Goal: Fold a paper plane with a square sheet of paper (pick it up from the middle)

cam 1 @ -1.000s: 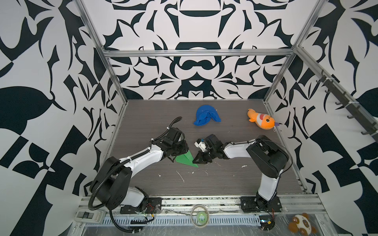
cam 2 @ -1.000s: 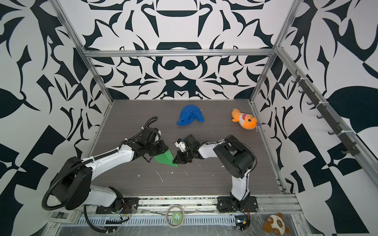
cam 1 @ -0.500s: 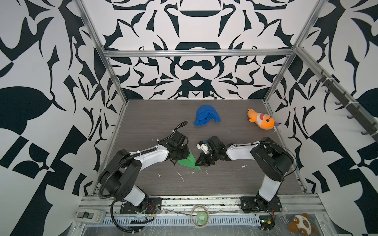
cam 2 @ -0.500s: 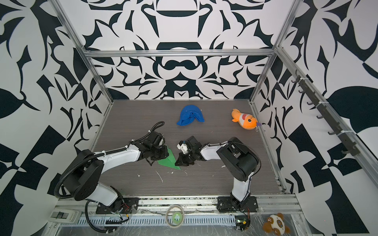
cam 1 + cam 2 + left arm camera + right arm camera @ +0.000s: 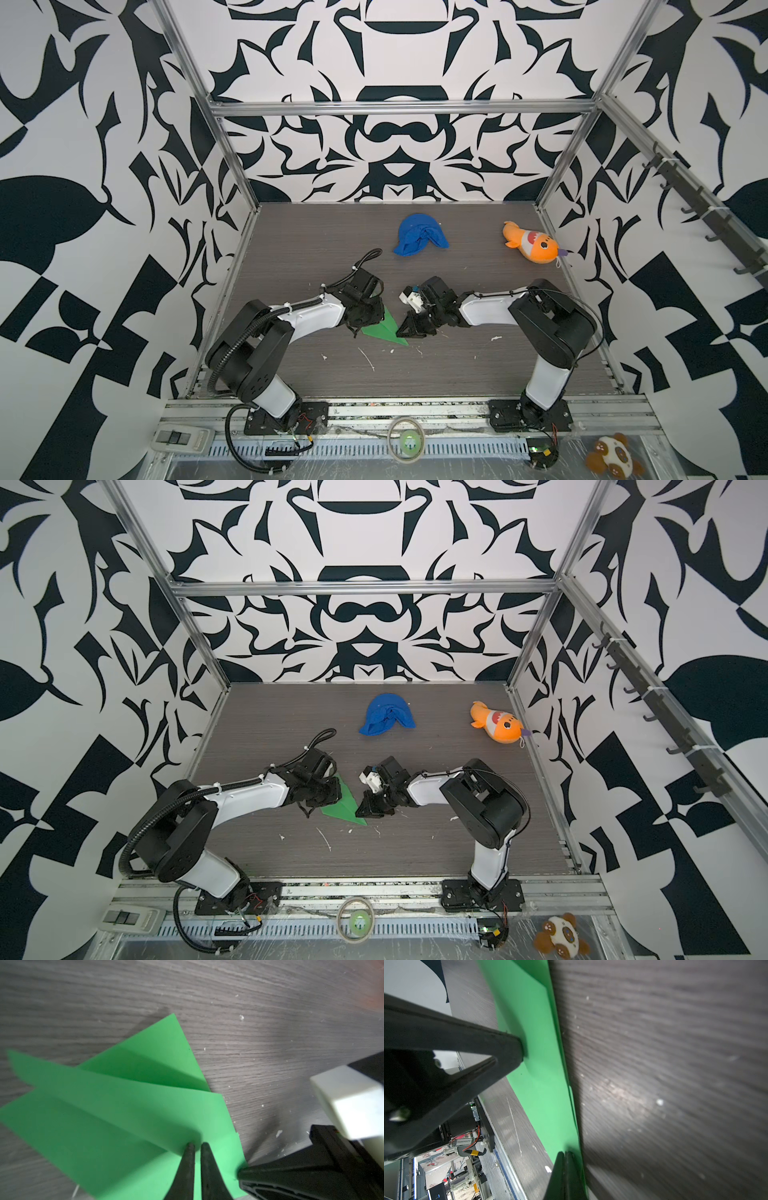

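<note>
The green paper plane (image 5: 384, 330) (image 5: 343, 806) lies on the dark table between my two grippers, folded into a pointed shape with its tip toward the front. In the left wrist view one flap of the paper plane (image 5: 124, 1103) stands raised off the layer below. My left gripper (image 5: 196, 1144) (image 5: 368, 318) has its jaws almost together, at that flap's lower edge. My right gripper (image 5: 564, 1153) (image 5: 402, 331) is shut, its tips pressed down on the paper plane (image 5: 537, 1068) near its long edge. The left gripper's fingers (image 5: 471, 1043) show in the right wrist view.
A blue cloth lump (image 5: 419, 240) lies at the back middle and an orange plush fish (image 5: 532, 247) at the back right. White scraps (image 5: 368, 358) dot the table. On the front rail lie a tape roll (image 5: 405, 444) and a brown plush toy (image 5: 615, 461).
My left gripper has moved down and a little toward the front over the paper, its jaws narrowing. The paper has shifted slightly. The right gripper has stayed shut in place.
</note>
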You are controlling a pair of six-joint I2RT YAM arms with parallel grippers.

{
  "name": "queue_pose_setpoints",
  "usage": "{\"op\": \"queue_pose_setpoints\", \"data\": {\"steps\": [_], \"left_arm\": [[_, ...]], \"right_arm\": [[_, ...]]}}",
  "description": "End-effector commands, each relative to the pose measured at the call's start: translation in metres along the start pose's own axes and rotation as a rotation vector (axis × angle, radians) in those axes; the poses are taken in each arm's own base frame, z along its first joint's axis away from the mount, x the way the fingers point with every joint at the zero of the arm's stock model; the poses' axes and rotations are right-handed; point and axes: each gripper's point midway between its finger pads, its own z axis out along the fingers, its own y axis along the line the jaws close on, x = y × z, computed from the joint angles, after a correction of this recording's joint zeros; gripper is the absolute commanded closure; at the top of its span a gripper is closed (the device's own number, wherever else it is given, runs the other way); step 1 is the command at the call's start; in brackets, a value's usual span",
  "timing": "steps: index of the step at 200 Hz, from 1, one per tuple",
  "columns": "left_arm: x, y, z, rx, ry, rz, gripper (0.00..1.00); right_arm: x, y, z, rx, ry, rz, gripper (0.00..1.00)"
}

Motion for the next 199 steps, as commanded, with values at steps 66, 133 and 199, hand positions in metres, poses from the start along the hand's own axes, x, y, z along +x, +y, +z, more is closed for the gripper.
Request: {"op": "queue_pose_setpoints", "data": {"steps": [66, 133, 199], "left_arm": [[0.001, 0.007, 0.011, -0.034, 0.011, 0.010, 0.88], [0.005, 0.033, 0.006, -0.167, 0.004, -0.021, 0.89], [-0.002, 0.054, 0.004, -0.293, 0.004, 0.002, 0.89]], "right_arm": [[0.032, -0.043, 0.002, 0.168, 0.082, 0.093, 1.00], [0.033, -0.046, 0.000, 0.187, 0.086, 0.093, 1.00], [0.033, -0.047, 0.001, 0.194, 0.087, 0.092, 1.00]]}}
